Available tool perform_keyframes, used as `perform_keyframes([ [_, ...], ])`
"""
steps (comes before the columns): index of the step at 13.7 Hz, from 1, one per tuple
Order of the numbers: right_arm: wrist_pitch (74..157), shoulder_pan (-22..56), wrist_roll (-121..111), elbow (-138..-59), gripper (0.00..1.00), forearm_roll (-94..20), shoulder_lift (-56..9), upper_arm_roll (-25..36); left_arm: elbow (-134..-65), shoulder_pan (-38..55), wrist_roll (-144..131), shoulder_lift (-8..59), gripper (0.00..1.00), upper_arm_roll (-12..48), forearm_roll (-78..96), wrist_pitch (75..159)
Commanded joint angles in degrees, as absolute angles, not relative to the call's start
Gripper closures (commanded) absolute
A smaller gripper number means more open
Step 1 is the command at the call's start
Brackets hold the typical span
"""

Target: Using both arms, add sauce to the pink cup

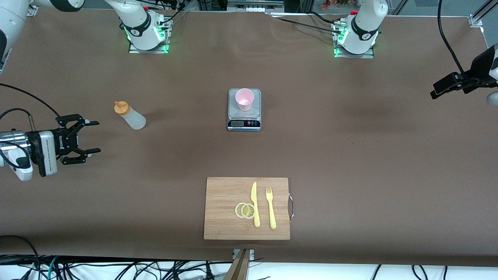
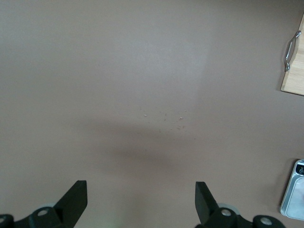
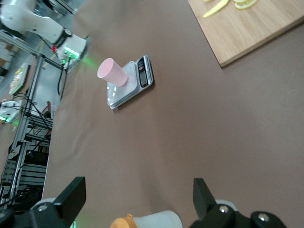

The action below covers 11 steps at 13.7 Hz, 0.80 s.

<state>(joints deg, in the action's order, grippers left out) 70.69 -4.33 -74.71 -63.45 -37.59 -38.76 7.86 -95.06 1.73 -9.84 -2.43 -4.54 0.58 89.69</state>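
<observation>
The sauce bottle, whitish with an orange cap, stands on the table toward the right arm's end. It also shows at the edge of the right wrist view, between the fingers and apart from them. The pink cup stands upright on a small kitchen scale at mid-table and shows in the right wrist view. My right gripper is open and empty over bare table beside the bottle. My left gripper is open and empty over bare table at the left arm's end.
A wooden cutting board lies nearer to the front camera than the scale. It carries a yellow knife, a yellow fork and lemon slices. The board's handle corner and the scale's corner show in the left wrist view.
</observation>
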Motion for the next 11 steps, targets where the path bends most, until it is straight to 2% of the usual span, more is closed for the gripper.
perform_keyframes([
  [1,72.42,-0.98,-64.73,-63.81,0.0,-32.62,-36.04,8.44,-94.66,1.49,-8.88,-2.72,0.0,-4.57,1.58,88.86],
  [6,77.07,6.05,-40.92,-64.34,0.0,-25.68,-31.91,6.6,-94.57,1.49,-8.79,-2.72,0.0,-4.48,1.67,88.51],
  [8,81.1,7.47,-28.72,-66.6,0.0,-21.38,-29.72,3.18,-94.57,1.49,-8.79,-2.72,0.0,-4.48,1.58,88.42],
  [11,88.84,7.65,-10.86,-73.99,0.0,-16.27,-24.62,-3.59,-94.57,1.49,-8.79,-2.72,0.0,-4.48,1.67,88.5],
])
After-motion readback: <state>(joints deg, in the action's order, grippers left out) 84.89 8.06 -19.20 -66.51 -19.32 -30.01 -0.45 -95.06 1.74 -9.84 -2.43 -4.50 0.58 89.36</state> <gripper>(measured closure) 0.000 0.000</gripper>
